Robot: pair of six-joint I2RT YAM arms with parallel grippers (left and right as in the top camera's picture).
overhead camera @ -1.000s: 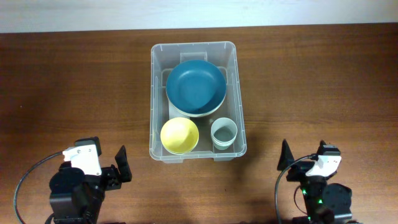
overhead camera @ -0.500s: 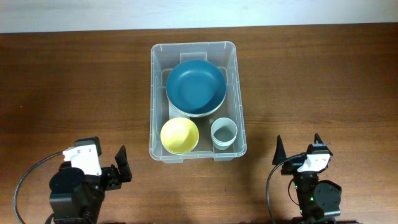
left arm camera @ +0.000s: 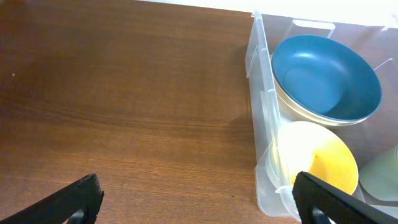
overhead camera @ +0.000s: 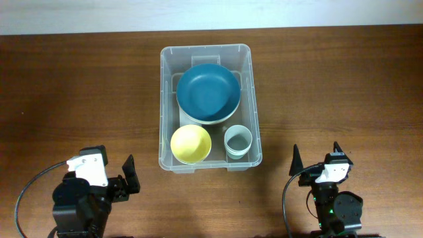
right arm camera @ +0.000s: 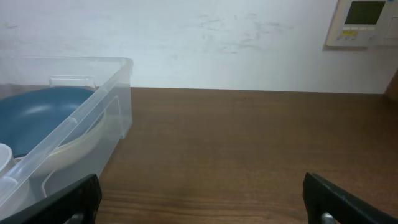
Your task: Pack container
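- The container (overhead camera: pixel 205 54) sits mid-worktop (overhead camera: pixel 79 86), toward the far edge, with its long side running near to far.
- The blue bowl (overhead camera: pixel 207 92) fills the far end, nested in a cream bowl (left arm camera: pixel 298 113). Stacking them likely saves floor space.
- The yellow bowl (overhead camera: pixel 191 143) takes the near-left corner and the grey-green cup (overhead camera: pixel 238 141) the near-right. They sit side by side because the near strip fits only small pieces.
- The left claw (left arm camera: pixel 198 199) is spread wide and empty, at the near-left, well apart from the bin.
- The right claw (overhead camera: pixel 315 158) is also spread and empty, at the near-right, aimed past the bin's right wall.
- With both parked clear of the bin, packing looks finished or nearly so.
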